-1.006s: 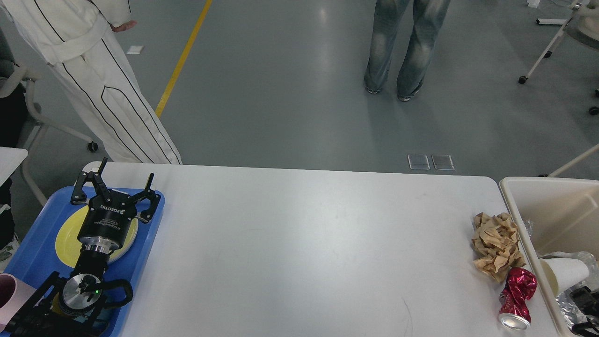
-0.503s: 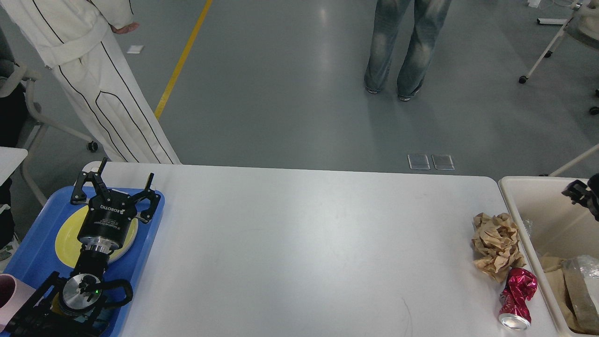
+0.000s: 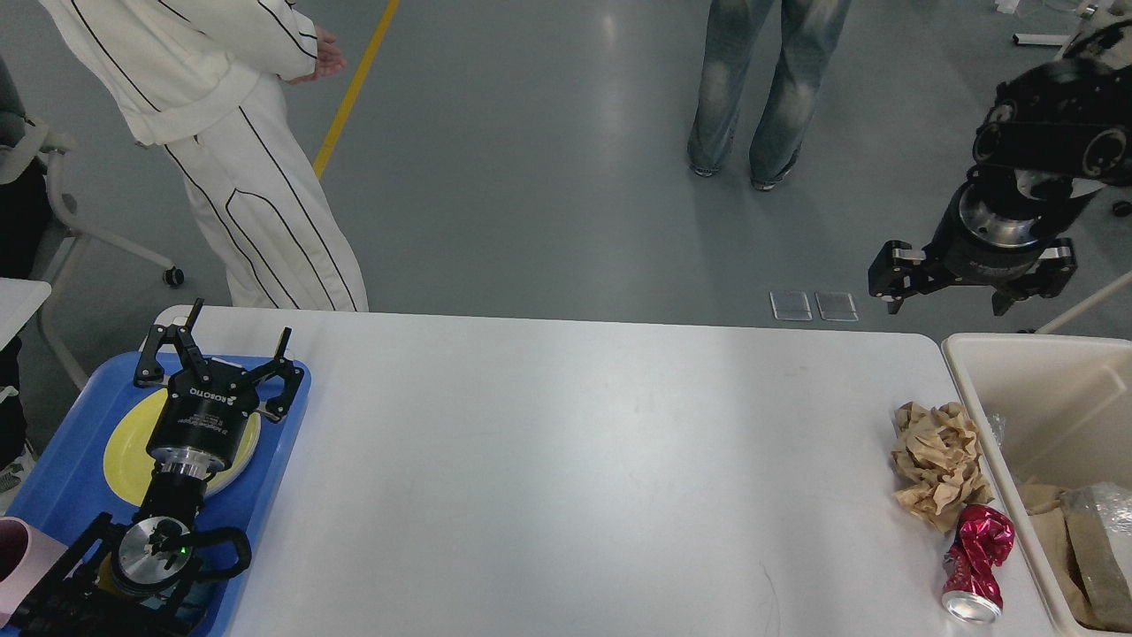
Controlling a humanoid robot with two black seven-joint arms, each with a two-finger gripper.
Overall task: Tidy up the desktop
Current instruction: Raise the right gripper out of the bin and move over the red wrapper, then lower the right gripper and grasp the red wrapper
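Observation:
The white desktop (image 3: 566, 460) spans the view. On its right end a crumpled brown paper ball (image 3: 939, 464) lies beside a crushed red can (image 3: 977, 562), both close to the bin. My left gripper (image 3: 225, 341) hangs open and empty over the yellow plate (image 3: 124, 451) in the blue tray (image 3: 53, 469). High above the desktop's far right corner, my right gripper (image 3: 968, 287) points down, open, with nothing between its fingers.
A cream bin (image 3: 964, 372) stands against the right edge with brown paper and clear plastic (image 3: 1092, 531) inside. A pink cup (image 3: 18, 553) sits at the tray's near left. Two people stand beyond the far edge.
My right arm has risen out of the bin to well above the far right corner, gripper open. The person in white has shifted right. The left arm has not moved.

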